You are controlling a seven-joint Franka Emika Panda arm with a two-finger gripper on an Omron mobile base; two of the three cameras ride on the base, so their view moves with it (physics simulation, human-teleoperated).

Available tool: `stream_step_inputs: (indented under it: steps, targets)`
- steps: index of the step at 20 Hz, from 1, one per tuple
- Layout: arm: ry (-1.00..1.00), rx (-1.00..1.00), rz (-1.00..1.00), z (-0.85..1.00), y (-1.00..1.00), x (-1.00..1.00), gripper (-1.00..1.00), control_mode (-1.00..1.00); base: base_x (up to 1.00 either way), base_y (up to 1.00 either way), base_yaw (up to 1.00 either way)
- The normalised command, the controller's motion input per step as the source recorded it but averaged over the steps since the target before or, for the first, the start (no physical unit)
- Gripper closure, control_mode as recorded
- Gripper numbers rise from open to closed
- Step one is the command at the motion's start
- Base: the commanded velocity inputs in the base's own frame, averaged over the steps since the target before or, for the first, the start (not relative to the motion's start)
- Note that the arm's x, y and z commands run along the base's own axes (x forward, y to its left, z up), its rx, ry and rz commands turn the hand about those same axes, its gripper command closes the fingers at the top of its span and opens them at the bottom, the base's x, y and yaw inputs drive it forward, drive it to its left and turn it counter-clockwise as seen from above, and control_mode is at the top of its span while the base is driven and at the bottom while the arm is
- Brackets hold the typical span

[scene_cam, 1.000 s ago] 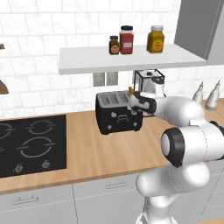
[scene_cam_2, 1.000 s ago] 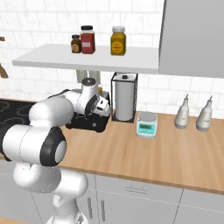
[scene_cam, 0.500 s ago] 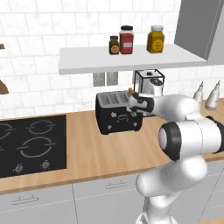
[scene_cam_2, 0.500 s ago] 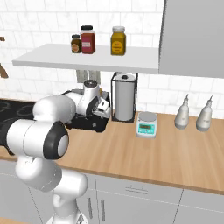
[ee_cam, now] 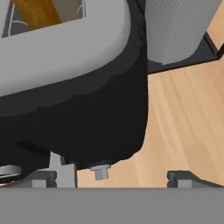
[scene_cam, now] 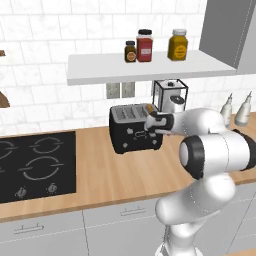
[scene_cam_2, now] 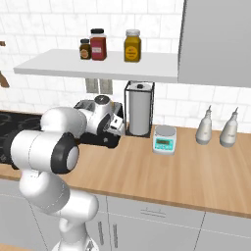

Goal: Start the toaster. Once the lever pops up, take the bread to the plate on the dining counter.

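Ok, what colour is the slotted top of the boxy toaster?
Grey, over a black body; the boxy four-slot toaster shows it best in the left base view.

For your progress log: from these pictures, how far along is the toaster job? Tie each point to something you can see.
Done: the arm has reached the toaster, with bread sitting in a slot. In hand: the open gripper is at the toaster's right front corner, beside a small grey lever, holding nothing. Left: whether the lever is already pressed cannot be told; the bread still has to be taken out and carried to the plate.
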Motion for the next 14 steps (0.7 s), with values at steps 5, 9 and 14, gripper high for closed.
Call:
stream_step_inputs:
  steps: [5, 9, 14]
  targets:
    - [0.00, 0.00, -0.03, -0.49, -0.07, -0.12, -1.00, -1.00, 0.00, 0.00, 0.00]
    - [0.00, 0.00, -0.02, -0.52, -0.04, -0.02, -1.00, -1.00, 0.00, 0.00, 0.00]
    - [-0.01, 0.00, -0.01, -0.28, 0.00, -0.08, -1.00, -1.00, 0.00, 0.00, 0.00]
